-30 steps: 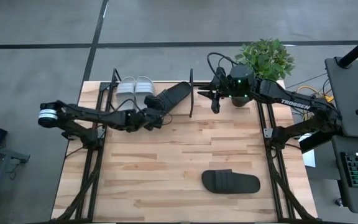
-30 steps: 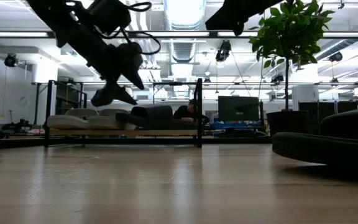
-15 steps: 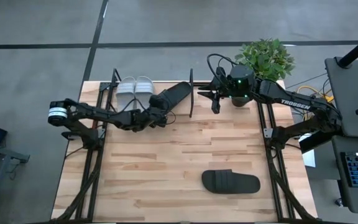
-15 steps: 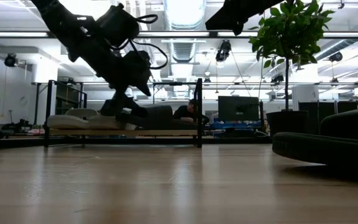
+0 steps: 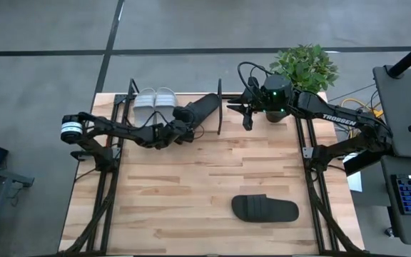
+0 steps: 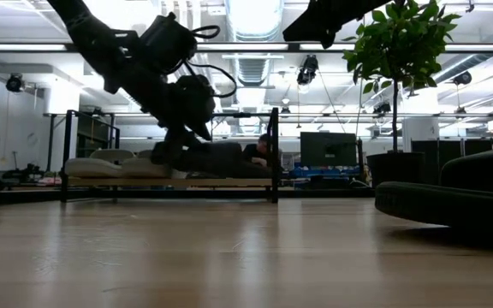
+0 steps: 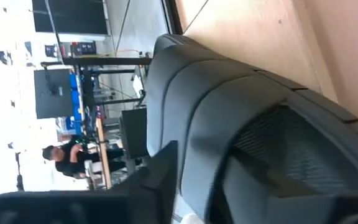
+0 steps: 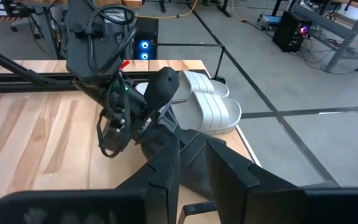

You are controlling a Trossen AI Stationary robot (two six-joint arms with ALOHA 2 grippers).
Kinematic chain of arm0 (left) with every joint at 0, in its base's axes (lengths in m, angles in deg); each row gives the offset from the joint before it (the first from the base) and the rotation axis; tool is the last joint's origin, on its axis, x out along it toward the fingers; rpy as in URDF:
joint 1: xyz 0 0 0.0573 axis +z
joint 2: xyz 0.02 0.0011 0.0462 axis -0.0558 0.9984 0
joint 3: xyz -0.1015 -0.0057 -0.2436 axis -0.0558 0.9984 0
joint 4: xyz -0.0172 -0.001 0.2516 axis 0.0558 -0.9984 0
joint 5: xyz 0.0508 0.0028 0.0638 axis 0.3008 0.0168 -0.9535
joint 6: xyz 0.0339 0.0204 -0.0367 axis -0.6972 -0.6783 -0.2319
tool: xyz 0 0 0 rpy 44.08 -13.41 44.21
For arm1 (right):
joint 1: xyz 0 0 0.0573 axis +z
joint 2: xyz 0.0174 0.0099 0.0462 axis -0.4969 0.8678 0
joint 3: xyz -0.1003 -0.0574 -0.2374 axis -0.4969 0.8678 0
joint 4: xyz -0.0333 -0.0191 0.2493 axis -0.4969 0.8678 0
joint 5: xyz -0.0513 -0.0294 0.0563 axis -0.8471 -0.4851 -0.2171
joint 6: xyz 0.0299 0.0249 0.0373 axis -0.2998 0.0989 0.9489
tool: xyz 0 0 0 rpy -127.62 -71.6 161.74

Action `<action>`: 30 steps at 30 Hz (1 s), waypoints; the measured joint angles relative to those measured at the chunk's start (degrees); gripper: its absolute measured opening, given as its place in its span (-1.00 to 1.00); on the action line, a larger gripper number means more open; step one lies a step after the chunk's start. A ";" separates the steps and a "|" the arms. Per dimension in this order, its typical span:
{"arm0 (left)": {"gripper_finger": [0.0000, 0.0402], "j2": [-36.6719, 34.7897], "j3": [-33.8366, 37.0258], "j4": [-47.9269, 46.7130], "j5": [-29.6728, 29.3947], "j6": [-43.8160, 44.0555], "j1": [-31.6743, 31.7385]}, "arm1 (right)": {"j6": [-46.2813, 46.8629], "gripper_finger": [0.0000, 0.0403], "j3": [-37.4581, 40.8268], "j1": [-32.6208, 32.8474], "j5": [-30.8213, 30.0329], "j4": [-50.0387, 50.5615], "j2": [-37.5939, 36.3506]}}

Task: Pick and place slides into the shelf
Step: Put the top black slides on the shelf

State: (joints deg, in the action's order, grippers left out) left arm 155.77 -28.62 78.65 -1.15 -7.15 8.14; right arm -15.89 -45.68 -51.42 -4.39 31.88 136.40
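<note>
Closing on the toe end of a black slide (image 5: 200, 109), the left hand (image 5: 180, 130) has its fingers around the strap, that slide lying askew in the shelf (image 5: 220, 107) just beyond the hand, beside the white pair (image 5: 155, 98). Light, flexible foam should bend under a pinch, so the thick sole rim or strap suits best. Well apart from the second black slide (image 5: 265, 209), the right hand (image 5: 247, 114) hovers by the shelf's end frame; whether it is open I cannot tell.

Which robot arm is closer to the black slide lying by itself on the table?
Right, though neither is close. The lone black slide lies at the table's near side. The right end effector hangs far behind it by the shelf; the left end effector is farther, at the shelved black slide.
</note>
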 joint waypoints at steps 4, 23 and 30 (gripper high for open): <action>-0.90 -0.07 -0.38 0.14 0.07 2.25 0.02 | 0.00 -0.65 0.00 0.00 0.00 0.02 0.00; -1.00 -0.42 -3.74 -0.29 -13.56 2.00 -1.44 | 0.00 -0.67 0.00 0.00 0.00 0.10 0.00; -1.00 -0.44 -4.36 -0.13 -17.93 3.24 -3.73 | 0.00 -0.65 0.00 0.00 0.00 0.09 0.00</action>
State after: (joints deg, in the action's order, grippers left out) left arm 155.33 -32.98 78.52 -19.07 -3.91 4.41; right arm -15.89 -45.68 -51.42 -4.39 31.96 136.40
